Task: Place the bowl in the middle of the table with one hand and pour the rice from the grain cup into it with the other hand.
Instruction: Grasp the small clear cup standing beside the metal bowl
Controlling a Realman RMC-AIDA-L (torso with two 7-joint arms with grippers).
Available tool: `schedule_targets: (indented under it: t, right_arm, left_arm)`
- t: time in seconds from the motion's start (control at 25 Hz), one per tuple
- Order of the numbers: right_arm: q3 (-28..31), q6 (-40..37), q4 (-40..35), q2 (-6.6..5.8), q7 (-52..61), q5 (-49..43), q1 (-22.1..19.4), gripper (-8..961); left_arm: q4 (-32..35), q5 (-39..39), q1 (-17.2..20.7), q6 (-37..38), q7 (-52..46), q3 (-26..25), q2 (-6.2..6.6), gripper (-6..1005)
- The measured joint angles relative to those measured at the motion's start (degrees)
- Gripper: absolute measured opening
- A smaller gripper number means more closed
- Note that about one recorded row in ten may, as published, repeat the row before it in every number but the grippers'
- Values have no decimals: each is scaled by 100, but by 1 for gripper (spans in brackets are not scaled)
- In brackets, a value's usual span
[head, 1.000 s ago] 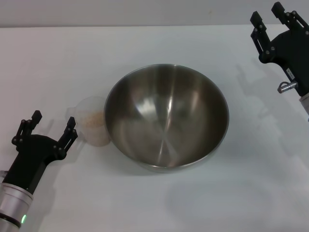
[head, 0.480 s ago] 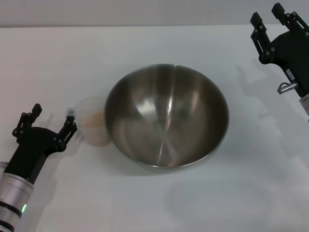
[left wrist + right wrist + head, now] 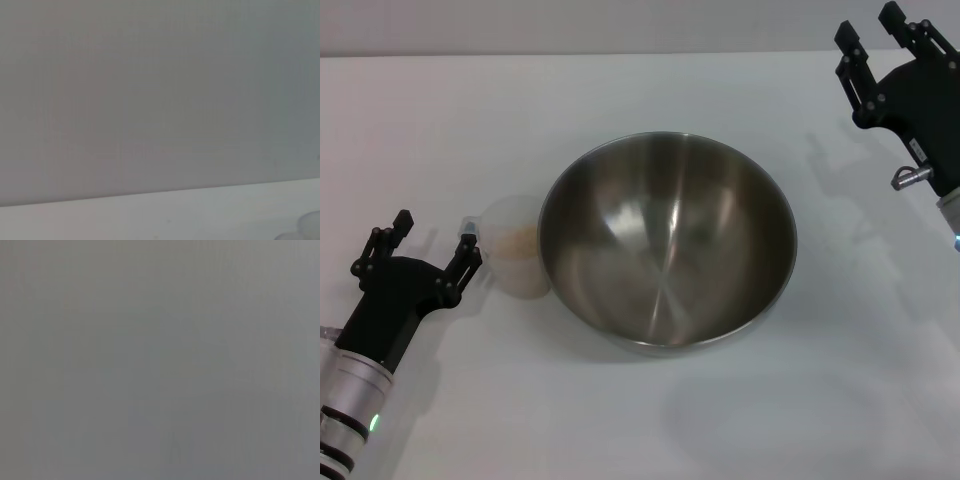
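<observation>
Bowl (image 3: 667,241): large steel bowl, upright, at centre of the head view, resting on the white counter (image 3: 620,90). Inside is shiny and holds nothing visible.

Cup (image 3: 515,258): small clear plastic cup, upright, just left of the bowl in the frame, its side at or touching the bowl's left rim; contact cannot be confirmed. Rice (image 3: 517,240): pale beige grains visible through the cup wall. Small handle points toward frame left.

Left gripper (image 3: 421,246): lower left of the head view, low over the counter, fingers spread wide, holding nothing. One fingertip sits just beside the cup's handle; the other is well out to frame left. The cup is not between the fingers. A green light glows on the arm at the bottom left edge.

Right gripper (image 3: 873,35): upper right corner of the head view, well apart from the bowl, fingers apart, holding nothing.

Left wrist view: grey wall above a strip of counter, a faint pale shape in the lower right corner, not identifiable. Right wrist view: flat grey, nothing distinguishable.
</observation>
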Motion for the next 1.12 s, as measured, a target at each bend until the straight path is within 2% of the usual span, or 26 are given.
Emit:
schedule_targets:
  t: [0.28, 0.72, 0.84, 1.04, 1.12]
  right_arm:
    - [0, 28, 13, 0, 0, -2, 74, 455]
    - [0, 33, 13, 6, 0, -2, 80, 455]
    - [0, 33, 13, 7, 0, -2, 80, 455]
    - [0, 33, 17, 9, 0, -2, 80, 455]
    - [0, 33, 19, 9, 0, -2, 80, 455]
  left_arm:
    - [0, -4, -42, -58, 2, 38, -4, 659]
    - [-38, 32, -64, -62, 32, 42, -9, 424]
    - [-43, 33, -67, -64, 13, 42, -9, 194]
    - [-53, 37, -75, -68, 2, 42, -9, 22]
    - [-60, 39, -79, -42, 2, 40, -9, 22]
